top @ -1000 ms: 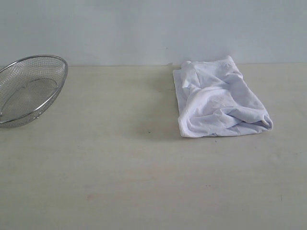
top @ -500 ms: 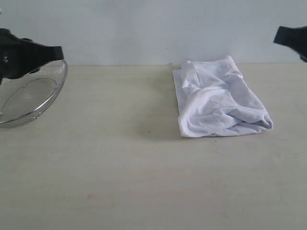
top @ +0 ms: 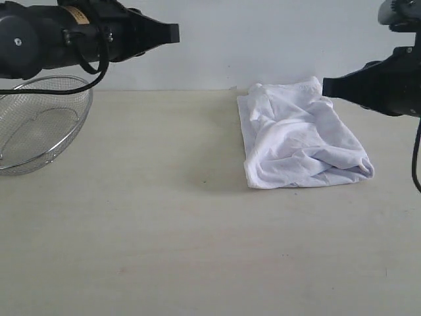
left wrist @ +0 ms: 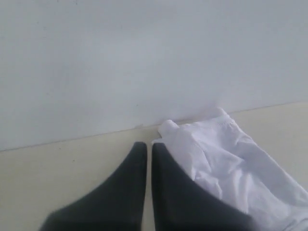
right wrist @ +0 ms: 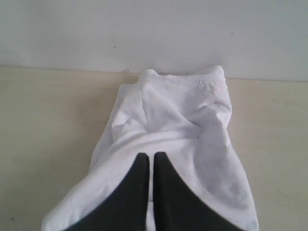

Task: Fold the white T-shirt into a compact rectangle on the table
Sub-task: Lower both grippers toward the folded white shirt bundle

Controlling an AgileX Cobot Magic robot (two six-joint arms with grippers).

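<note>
The white T-shirt point(top: 299, 137) lies crumpled in a rough bundle on the pale table point(top: 164, 230), right of centre near the back wall; it also shows as the T-shirt point(left wrist: 231, 163) and the T-shirt point(right wrist: 178, 130) in the wrist views. No lettering shows. My left gripper point(top: 172, 31) hangs high at the upper left, shut and empty, well apart from the shirt. My right gripper point(top: 327, 87) reaches in from the right, shut and empty, its tip above the shirt's far right corner. In the wrist views the left gripper point(left wrist: 145, 146) and the right gripper point(right wrist: 151, 157) show jaws closed together.
A silver wire-mesh basket point(top: 36, 125) stands at the table's left edge, below the left arm. A pale blue-grey wall point(top: 263, 39) runs along the table's far edge right behind the shirt.
Both arms have come into the exterior view: the left one from the left, now above the basket, the right one from the right, now beside the shirt. The shirt has not moved.
</note>
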